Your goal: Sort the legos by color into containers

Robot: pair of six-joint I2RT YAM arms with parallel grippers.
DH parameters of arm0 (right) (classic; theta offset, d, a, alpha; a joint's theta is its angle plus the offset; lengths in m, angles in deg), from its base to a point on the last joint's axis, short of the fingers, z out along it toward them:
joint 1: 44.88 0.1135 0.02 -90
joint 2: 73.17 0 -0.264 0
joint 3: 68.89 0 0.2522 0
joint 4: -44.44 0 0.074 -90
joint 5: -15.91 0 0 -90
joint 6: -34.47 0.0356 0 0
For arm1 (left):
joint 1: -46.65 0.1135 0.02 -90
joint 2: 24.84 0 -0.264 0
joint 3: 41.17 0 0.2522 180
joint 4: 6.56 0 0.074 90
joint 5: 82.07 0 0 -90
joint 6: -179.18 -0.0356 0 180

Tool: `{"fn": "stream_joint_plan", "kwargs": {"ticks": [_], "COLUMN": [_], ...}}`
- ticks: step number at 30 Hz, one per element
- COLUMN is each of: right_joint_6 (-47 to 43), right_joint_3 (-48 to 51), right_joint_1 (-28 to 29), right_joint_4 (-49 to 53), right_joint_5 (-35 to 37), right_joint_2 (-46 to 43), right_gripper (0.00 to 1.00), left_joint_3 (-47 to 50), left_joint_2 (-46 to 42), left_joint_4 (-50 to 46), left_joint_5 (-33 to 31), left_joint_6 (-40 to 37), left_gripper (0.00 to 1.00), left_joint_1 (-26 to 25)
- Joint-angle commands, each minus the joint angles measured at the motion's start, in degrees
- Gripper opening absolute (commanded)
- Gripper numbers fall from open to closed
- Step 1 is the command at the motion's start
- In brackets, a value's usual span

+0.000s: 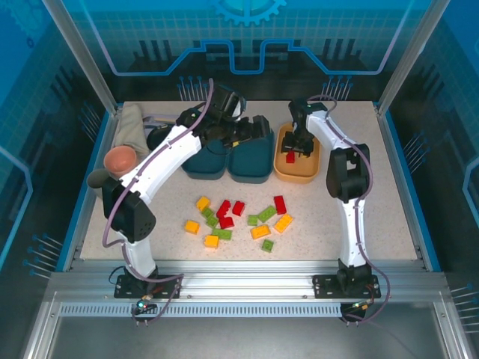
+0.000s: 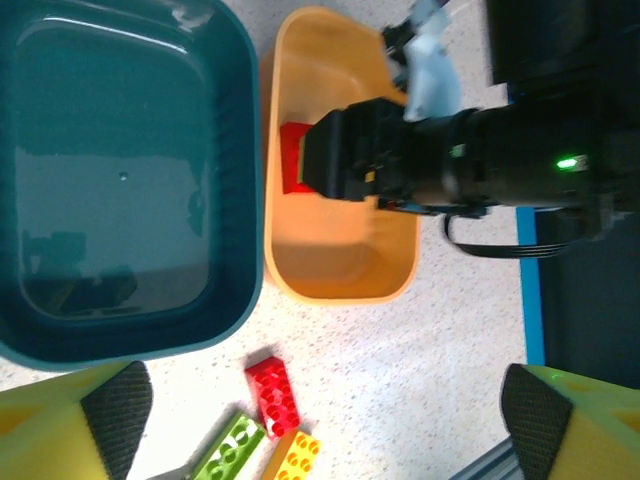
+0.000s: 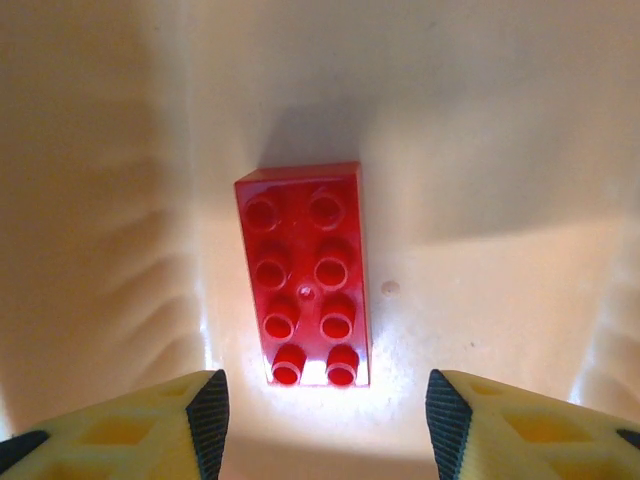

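My right gripper (image 1: 298, 148) hangs open inside the orange-yellow bin (image 1: 299, 178). Just ahead of its tips a red lego (image 3: 305, 275) lies flat on the bin floor (image 3: 490, 150), studs up and untouched by my right gripper (image 3: 325, 425). My left gripper (image 1: 258, 129) is open and holds nothing, above the right one of two empty dark teal bins (image 1: 251, 163), with the other teal bin (image 1: 202, 166) to its left. Loose red (image 1: 280, 204), yellow-orange (image 1: 283, 223) and green legos (image 1: 266, 213) are scattered on the table in front of the bins.
A pink cup (image 1: 120, 157), a grey cup (image 1: 99, 178) and a beige cloth (image 1: 133, 123) sit at the far left. In the left wrist view a red lego (image 2: 273, 395), a green one (image 2: 232, 450) and a yellow one (image 2: 295, 458) lie below the orange-yellow bin (image 2: 340, 270).
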State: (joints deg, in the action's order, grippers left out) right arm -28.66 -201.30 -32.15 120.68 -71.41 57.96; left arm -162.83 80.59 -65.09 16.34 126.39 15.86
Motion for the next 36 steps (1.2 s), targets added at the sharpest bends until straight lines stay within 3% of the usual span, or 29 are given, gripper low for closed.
{"fn": "stream_joint_plan", "kwargs": {"ticks": [1,7,11,15,18,24,36], "right_joint_6": [-1.5,-3.6,-8.3,-8.1,-6.6,-4.3,-3.7], "right_joint_3": [-0.1,22.9,41.8,57.4,62.4,67.9,65.7], "right_joint_1": [1.3,10.0,21.0,31.3,35.8,37.7,37.6], "right_joint_4": [-0.2,-16.4,-29.6,-40.4,-43.9,-53.2,-52.2], "right_joint_5": [1.1,0.0,-3.1,-4.0,-4.7,-9.4,-9.4], "right_joint_2": [-11.5,-36.4,-51.1,-59.2,-60.2,-58.7,-55.9], "right_gripper": [0.57,0.59,0.64,0.70,0.75,0.84,0.89], "left_joint_3": [0.0,16.9,31.0,41.8,46.2,48.7,48.9], "left_joint_2": [-3.8,-15.7,-22.6,-25.9,-25.0,-18.8,-10.3], "left_joint_4": [-6.9,-11.4,-13.6,-10.8,-5.6,1.8,4.7], "left_joint_5": [-2.5,-5.3,-6.2,-4.2,-2.7,-3.3,-4.2], "left_joint_6": [-0.6,2.1,5.4,12.3,18.6,27.7,31.1], "left_gripper": [0.90,0.89,0.89,0.88,0.88,0.89,0.84], "left_joint_1": [0.6,3.7,7.3,10.5,11.4,11.7,12.3]}}
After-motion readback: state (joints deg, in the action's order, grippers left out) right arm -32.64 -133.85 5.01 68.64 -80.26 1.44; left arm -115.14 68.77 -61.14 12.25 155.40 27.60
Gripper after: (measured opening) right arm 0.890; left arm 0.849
